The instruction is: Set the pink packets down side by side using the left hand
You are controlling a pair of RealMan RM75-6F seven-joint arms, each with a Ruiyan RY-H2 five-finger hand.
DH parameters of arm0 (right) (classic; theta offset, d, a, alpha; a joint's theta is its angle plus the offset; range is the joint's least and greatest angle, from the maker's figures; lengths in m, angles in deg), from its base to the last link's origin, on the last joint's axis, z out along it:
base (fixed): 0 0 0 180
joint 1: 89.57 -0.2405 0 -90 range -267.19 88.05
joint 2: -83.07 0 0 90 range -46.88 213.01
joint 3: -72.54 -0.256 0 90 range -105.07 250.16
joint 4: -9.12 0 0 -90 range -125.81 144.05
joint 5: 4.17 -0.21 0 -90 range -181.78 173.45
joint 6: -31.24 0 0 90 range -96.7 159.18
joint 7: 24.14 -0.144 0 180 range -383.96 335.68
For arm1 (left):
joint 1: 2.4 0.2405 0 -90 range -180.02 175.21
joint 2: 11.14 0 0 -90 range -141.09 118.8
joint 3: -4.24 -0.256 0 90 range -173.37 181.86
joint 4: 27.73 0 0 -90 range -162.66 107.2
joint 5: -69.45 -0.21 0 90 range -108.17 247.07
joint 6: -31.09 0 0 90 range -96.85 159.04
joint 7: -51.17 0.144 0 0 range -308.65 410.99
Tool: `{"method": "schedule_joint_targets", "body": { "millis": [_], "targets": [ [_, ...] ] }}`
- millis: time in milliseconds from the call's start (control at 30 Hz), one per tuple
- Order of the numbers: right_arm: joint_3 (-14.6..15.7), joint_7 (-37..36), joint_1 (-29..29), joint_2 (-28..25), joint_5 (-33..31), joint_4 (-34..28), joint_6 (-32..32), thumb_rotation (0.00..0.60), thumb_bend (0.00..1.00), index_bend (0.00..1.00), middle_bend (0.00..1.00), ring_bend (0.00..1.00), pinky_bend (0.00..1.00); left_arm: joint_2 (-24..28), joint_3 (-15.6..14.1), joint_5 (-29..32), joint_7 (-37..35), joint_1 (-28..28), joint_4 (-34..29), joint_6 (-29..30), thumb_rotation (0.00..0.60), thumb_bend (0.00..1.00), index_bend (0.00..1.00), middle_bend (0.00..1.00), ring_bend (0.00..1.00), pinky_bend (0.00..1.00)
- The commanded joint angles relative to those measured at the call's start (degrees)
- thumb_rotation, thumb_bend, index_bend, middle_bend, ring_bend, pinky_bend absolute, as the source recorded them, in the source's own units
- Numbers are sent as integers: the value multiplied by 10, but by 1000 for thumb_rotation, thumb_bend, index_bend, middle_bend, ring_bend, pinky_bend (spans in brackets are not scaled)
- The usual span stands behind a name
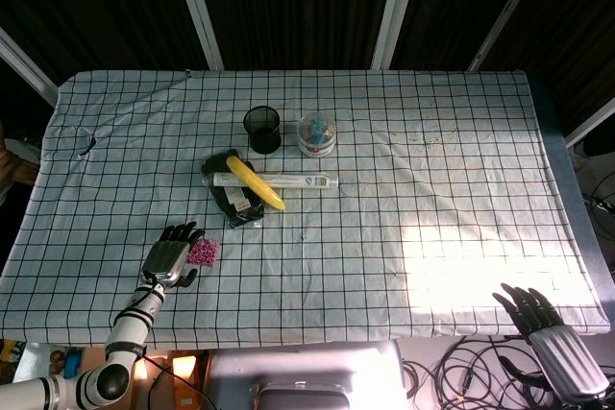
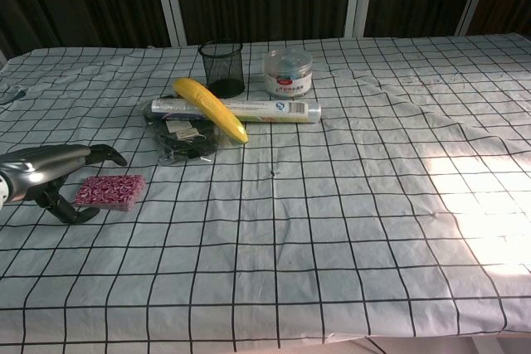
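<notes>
A pink patterned packet [image 1: 203,253] [image 2: 110,191] lies flat on the checked cloth at the front left. My left hand [image 1: 171,256] [image 2: 50,172] is just to its left, fingers stretched out over the packet's left edge and the thumb low beside it, holding nothing. My right hand [image 1: 538,319] hangs off the table's front right corner with its fingers spread and nothing in it; the chest view does not show it.
Behind the packet lie a black pouch [image 1: 233,201] [image 2: 184,137], a yellow banana [image 1: 256,182] [image 2: 211,109] and a white tube [image 1: 298,180] [image 2: 274,110]. Further back stand a black mesh cup [image 1: 262,129] [image 2: 222,67] and a small lidded jar [image 1: 317,135] [image 2: 289,73].
</notes>
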Motion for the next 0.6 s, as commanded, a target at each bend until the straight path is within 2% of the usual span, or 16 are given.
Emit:
{"method": "schedule_joint_targets", "body": {
  "millis": [33, 600],
  "targets": [
    [1, 1, 0, 1, 1, 0, 1, 600, 198, 0, 0, 0, 0, 0, -4, 3, -2, -4, 0, 2, 600, 400, 164, 0, 0, 0],
    [2, 0, 5, 2, -1, 4, -6, 600, 198, 0, 0, 0, 0, -13, -20, 13, -19, -25, 32, 10, 600, 402, 246, 0, 0, 0]
  ]
}}
